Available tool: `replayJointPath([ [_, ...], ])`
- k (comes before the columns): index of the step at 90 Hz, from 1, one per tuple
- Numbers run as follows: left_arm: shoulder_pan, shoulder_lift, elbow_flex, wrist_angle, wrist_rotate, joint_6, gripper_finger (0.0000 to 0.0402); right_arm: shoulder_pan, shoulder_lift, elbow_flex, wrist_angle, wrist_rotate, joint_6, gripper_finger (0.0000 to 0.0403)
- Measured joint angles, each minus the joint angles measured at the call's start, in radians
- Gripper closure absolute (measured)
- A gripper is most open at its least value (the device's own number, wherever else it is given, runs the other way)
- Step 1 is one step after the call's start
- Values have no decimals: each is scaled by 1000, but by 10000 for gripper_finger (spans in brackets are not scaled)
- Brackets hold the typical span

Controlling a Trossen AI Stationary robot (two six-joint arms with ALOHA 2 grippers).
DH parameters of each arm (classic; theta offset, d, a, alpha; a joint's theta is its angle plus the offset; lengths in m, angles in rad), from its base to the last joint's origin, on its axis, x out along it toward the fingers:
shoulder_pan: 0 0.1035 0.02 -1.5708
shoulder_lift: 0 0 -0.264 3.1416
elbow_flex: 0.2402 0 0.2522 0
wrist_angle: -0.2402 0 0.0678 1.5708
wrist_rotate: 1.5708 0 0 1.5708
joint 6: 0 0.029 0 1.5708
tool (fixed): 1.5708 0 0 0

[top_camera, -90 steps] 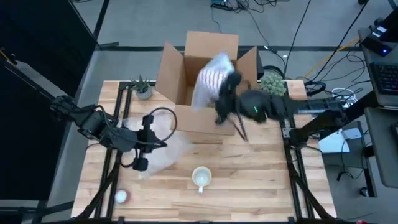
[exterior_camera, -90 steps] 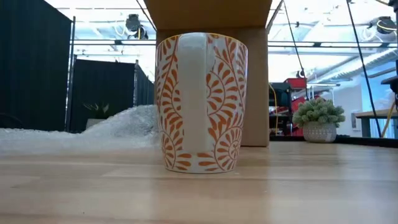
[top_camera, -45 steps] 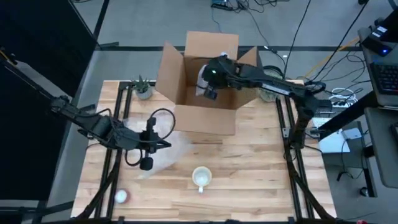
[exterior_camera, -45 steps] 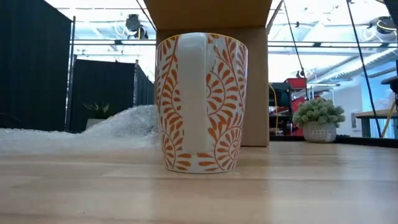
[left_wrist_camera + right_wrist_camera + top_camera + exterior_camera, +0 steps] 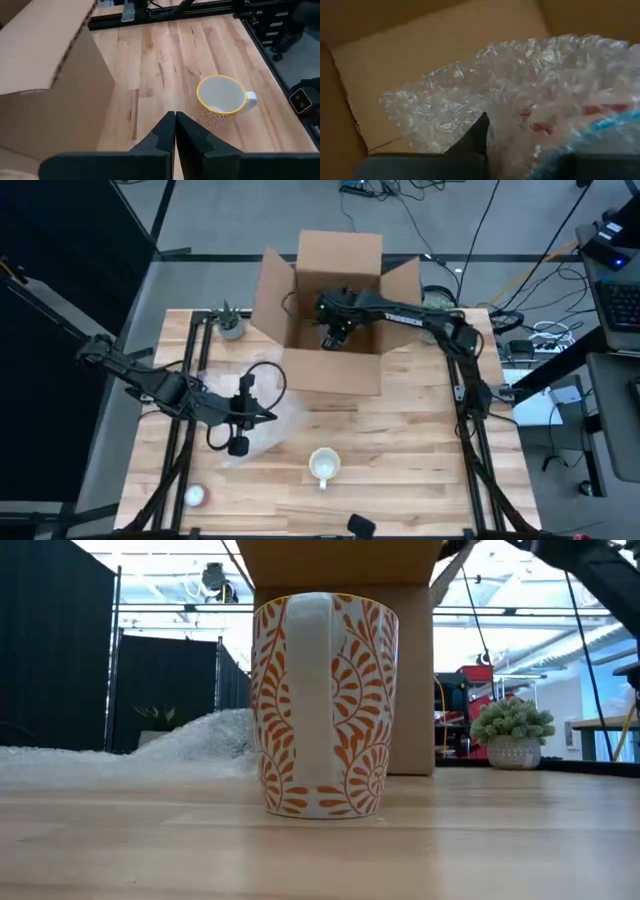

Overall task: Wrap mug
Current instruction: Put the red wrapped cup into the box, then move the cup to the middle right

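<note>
bubble-wrapped bundle (image 5: 545, 100) in right pincer (image 5: 333, 337)

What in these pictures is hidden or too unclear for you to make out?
- Right pincer: inside the cardboard box. In the right wrist view a bubble-wrapped bundle covers its fingers, and what is wrapped stays unclear.
- Bubble wrap sheet on the table: the left arm crosses it in the high view.
- Small white object at the near left corner: too small to identify.
- Mug: fills the low view, hiding the box's front.

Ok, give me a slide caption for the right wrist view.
Right gripper lowers a bubble-wrapped item into the cardboard box.
</note>
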Motion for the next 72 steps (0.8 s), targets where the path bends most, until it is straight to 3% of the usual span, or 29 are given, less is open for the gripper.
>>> replayJointPath([
  [21, 0, 0, 0, 1, 0, 0, 402, -6, 87, 0, 19, -77, 13, 342],
  [37, 0, 0, 0, 0, 1, -1, 402, -16, 98, 3, 15, -84, 28, 285],
  [58, -1, 0, 0, -13, 2, -20, 402, -51, -46, -1, 4, -168, 37, 190],
  [72, -1, 0, 0, -43, 3, -28, 402, -49, -182, 0, -2, -177, 32, 152],
])
